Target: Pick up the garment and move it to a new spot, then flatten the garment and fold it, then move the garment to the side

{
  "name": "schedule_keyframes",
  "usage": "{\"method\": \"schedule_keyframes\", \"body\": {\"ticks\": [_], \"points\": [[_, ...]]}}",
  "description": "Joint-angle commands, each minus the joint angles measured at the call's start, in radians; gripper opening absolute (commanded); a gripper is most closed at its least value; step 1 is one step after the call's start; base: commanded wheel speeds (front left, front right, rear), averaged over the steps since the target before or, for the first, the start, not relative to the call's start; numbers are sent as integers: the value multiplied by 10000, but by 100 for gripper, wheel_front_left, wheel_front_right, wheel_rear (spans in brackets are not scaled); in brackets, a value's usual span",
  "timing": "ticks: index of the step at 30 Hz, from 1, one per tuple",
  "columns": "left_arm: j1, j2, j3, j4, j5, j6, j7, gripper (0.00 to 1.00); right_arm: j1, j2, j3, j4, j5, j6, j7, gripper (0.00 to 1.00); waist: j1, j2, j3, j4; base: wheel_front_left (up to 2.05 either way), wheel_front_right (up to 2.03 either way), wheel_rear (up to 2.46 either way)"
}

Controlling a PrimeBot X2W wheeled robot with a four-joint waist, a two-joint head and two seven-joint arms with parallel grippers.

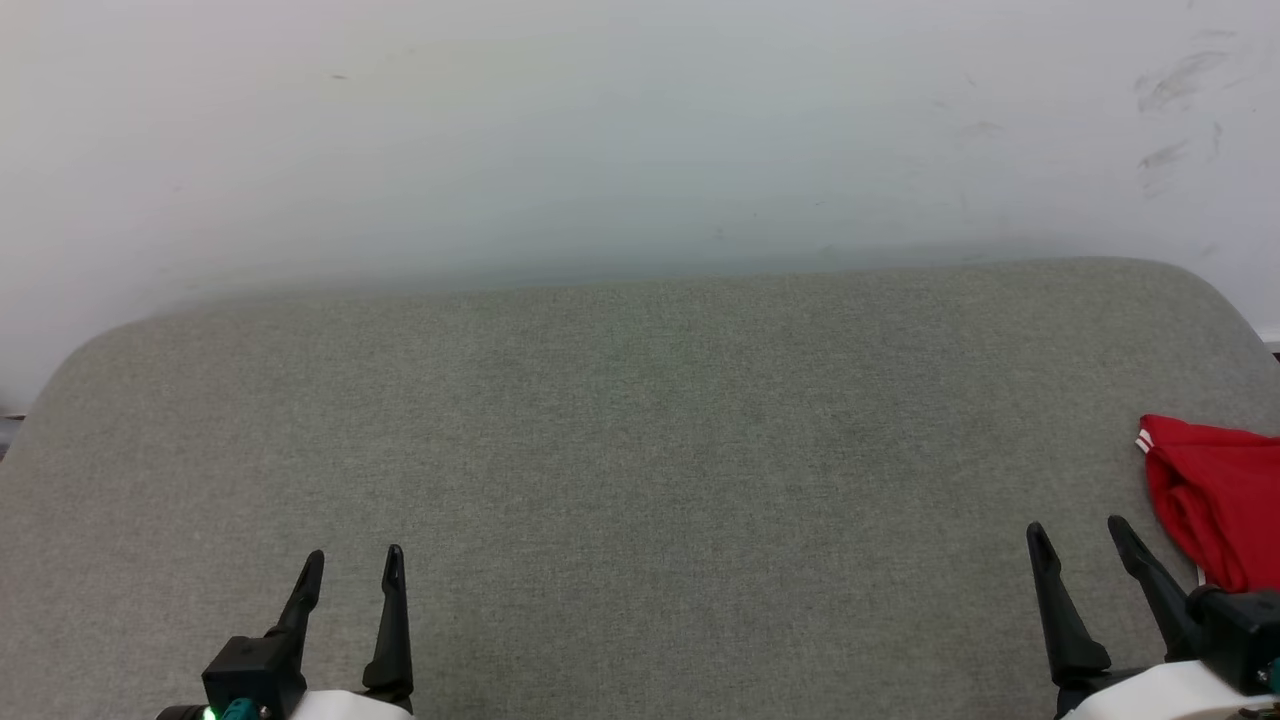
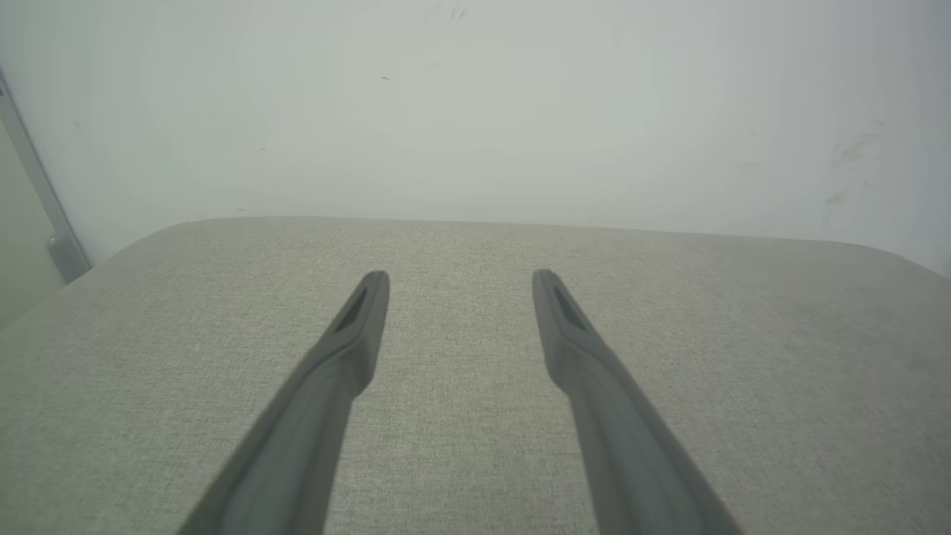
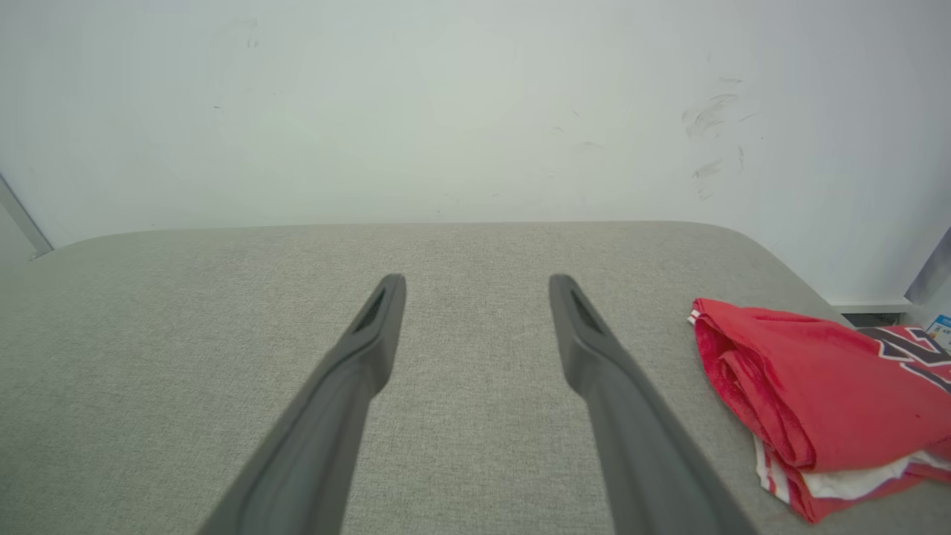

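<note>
Grey woven fabric covers the worktop (image 1: 640, 450), which has rounded far corners and stands against a white wall (image 1: 640, 130). Dark scuff marks (image 1: 1180, 80) show on the wall above the worktop's far right corner. Over the worktop's near left part hangs the left pincer (image 1: 354, 553), its two dark fingers spread wide with nothing but bare fabric between them. Over the worktop's near right part, the right pincer (image 1: 1076, 525) is likewise spread wide and holds nothing. At the worktop's right edge lies the jersey (image 1: 1215, 490), bunched and folded over itself. It is red, with striped trim at its far corner, white cloth showing underneath and black white-outlined figures on top.
</note>
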Motion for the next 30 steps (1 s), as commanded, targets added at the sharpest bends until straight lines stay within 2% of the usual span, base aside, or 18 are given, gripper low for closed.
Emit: {"method": "schedule_keyframes", "body": {"ticks": [1, 2, 3, 6, 30], "points": [[-94, -44, 37, 15, 55, -21, -69, 100, -29, 62, -13, 19, 47, -12, -4, 100, 0, -1, 0, 0, 0, 0, 0], [-94, -50, 48, 30, 70, -42, -69, 100, -19, 67, -18, 20, 47, -13, 2, 100, 0, -1, -2, 2, 0, 0, 0], [-6, -47, 23, 22, 5, -36, 1, 0, -1, 10, -15, 5, 3, -2, 12, 0, 0, -1, -1, 1, 0, 0, 0], [103, -135, 10, 284, -87, -43, 71, 0, 52, 15, 6, 287, 73, 0, 38, 0, 0, -1, 2, 2, 0, 0, 0], [-550, -342, 529, 541, -4238, -469, 1185, 0, -848, 88, -126, 1451, 4479, -2, 229, 0, 0, -1, 120, 112, 0, 0, 0]]}}
